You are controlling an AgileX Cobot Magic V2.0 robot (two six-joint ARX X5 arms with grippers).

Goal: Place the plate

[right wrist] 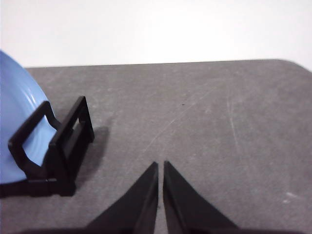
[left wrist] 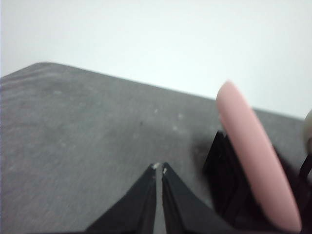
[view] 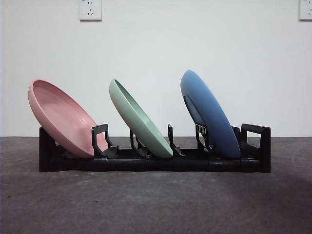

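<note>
Black rack (view: 146, 163) holding three tilted plates, both fingers clenched, empty, apart from plates

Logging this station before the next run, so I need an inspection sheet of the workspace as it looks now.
Surface: grey table, faint scuffs.
Job's things: black rack holding three tilted plates: pink plate at one end, green plate in the middle, blue plate at the other end.
Clutter: nothing seen.
Grippers: left claw shut, empty, over bare table near the pink plate; right claw shut, empty, near the blue plate's end.
Cables: nothing seen.
Surroundings: white wall, two wall sockets.
</note>
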